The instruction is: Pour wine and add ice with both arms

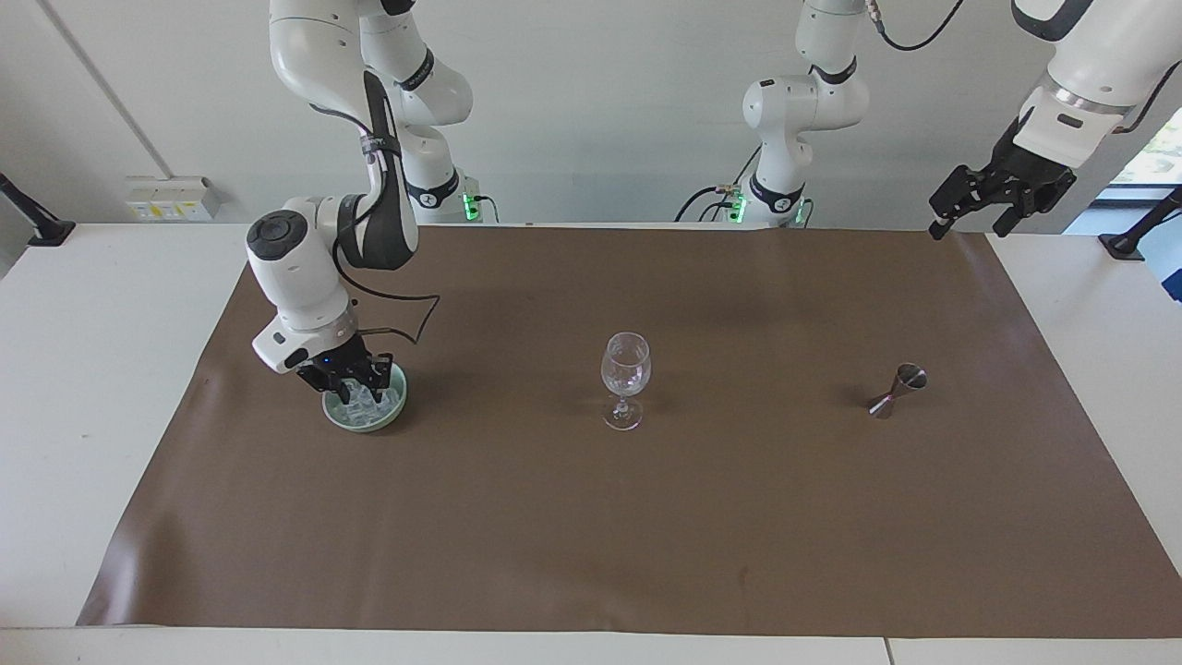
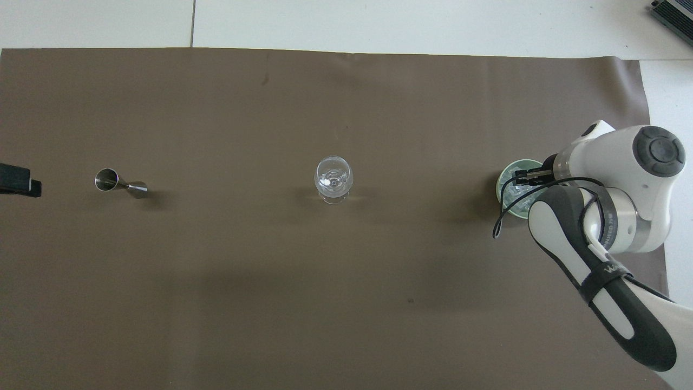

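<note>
Right gripper [image 1: 355, 381] dips into bowl [image 1: 334, 413] of ice [image 1: 374, 405] — fingers' state unclear; left gripper [image 1: 970, 223] raised, fingers apart.

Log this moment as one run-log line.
right claw: in bowl, at ice | left claw: open, raised, waiting | wine glass: upright
</note>
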You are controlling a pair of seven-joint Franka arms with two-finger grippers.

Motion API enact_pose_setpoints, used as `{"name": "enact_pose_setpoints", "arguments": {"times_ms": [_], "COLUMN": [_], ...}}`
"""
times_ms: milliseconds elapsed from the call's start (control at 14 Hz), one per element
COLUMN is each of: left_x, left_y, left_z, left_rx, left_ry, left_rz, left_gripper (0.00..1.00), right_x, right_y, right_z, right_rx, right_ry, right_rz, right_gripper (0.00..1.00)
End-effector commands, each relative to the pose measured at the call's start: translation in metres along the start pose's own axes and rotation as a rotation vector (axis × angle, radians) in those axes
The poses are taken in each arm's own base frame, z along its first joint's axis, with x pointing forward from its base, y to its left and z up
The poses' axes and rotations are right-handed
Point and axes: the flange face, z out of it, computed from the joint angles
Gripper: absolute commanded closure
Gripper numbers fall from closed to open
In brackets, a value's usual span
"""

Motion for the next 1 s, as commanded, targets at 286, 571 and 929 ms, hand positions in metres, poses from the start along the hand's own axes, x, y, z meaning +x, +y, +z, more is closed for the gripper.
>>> {"name": "enact_pose_setpoints", "arguments": {"times_ms": [286,571,929], "left_x": [-0.031,-0.023,0.0], "left_y": [-0.001,0.003,-0.005], "left_z": [-0.048,-0.032,-0.01], "left_rx": [0.007,0.011,0.023], "left_ry": [0.075,0.035,0.031], "left_rz": [0.001,-0.014,-0.023], "left_gripper": [0.0,0.0,0.0], "right_x": [-0.001,-0.001,0.012], "right_y": [-0.002,-0.001,-0.001], "right_z": [0.004,0.003,-0.024], "right_rx": [0.001,0.0,0.008], "right_ry": [-0.002,-0.007,-0.028], "right_rz": [0.019,0.02,0.027], "right_gripper": [0.75,0.92,1.0]}}
